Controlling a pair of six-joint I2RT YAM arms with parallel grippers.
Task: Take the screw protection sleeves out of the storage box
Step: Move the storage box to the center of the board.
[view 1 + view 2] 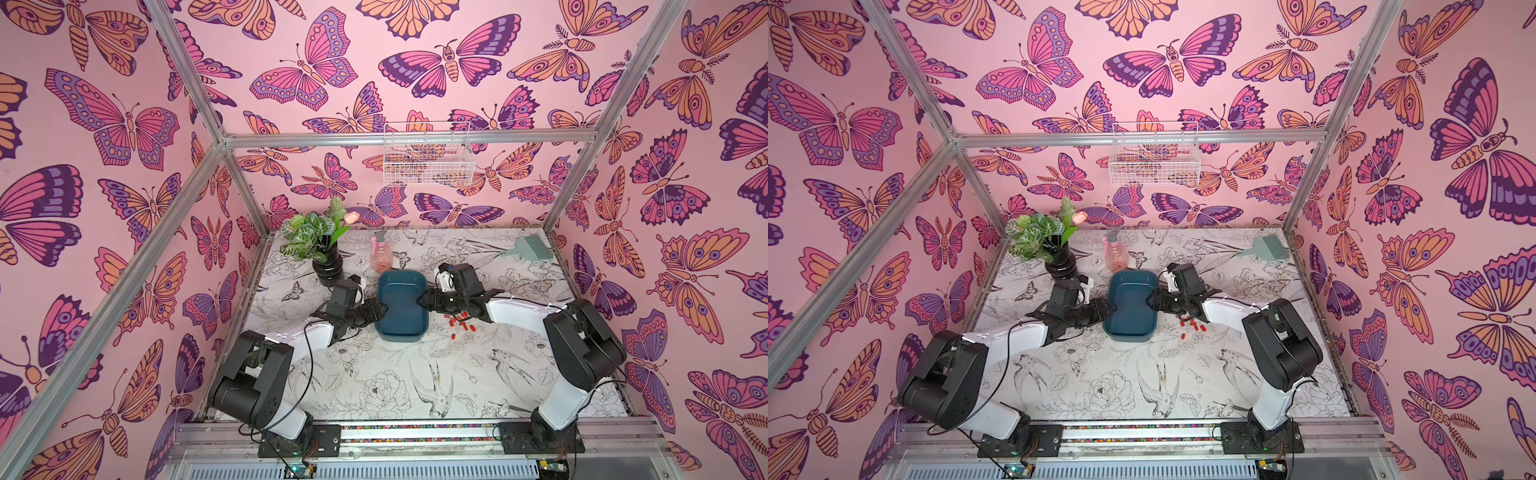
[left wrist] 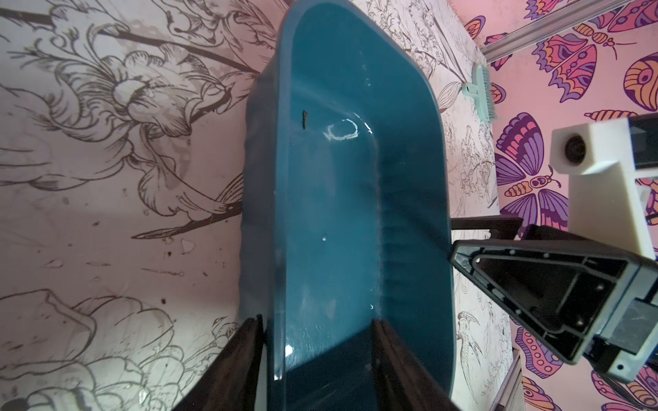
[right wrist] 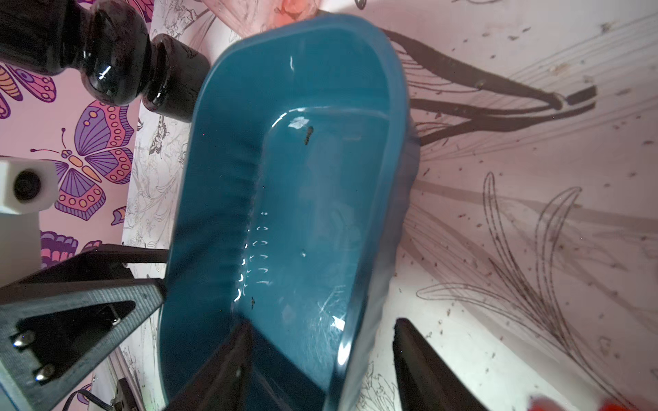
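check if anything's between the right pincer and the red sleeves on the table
No separate object is. The right pincer straddles the right wall of the storage box, one finger inside, so that wall blocks that finger. The sleeves lie on the table just outside it, beside the right arm.

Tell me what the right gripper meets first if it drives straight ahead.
The storage box: its near wall sits between the right gripper's open jaws and would likely bottom out in the gap. Depth there is unclear.
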